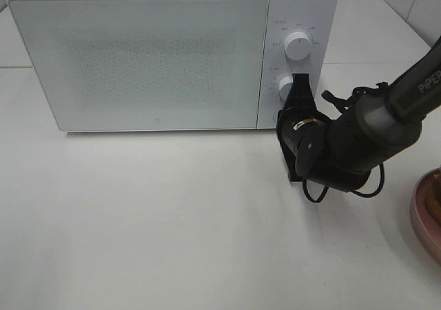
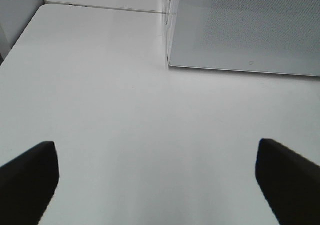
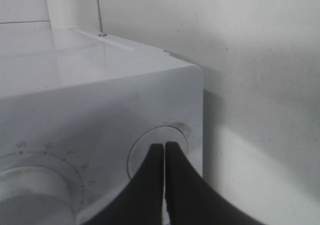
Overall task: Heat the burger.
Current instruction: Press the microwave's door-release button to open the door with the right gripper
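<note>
White boxy microwave (image 1: pixel 138 62) door shut, nothing heated yet. Brown burger (image 1: pixel 435 184) on round pink plate (image 1: pixel 422 220) at right edge of white table (image 1: pixel 172 241); right gripper (image 3: pixel 164 146) pinched closed against round button (image 3: pixel 140 155), left gripper (image 2: pixel 156 147) wide, empty.

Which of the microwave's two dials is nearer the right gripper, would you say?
The lower dial, right beside the shut right gripper; the upper dial stands clear above it.

White microwave (image 1: pixel 172 55), dotted door (image 1: pixel 138 65); black right pincer (image 3: pixel 164 150); pink plate (image 1: pixel 424 222); white table (image 1: pixel 172 227)
</note>
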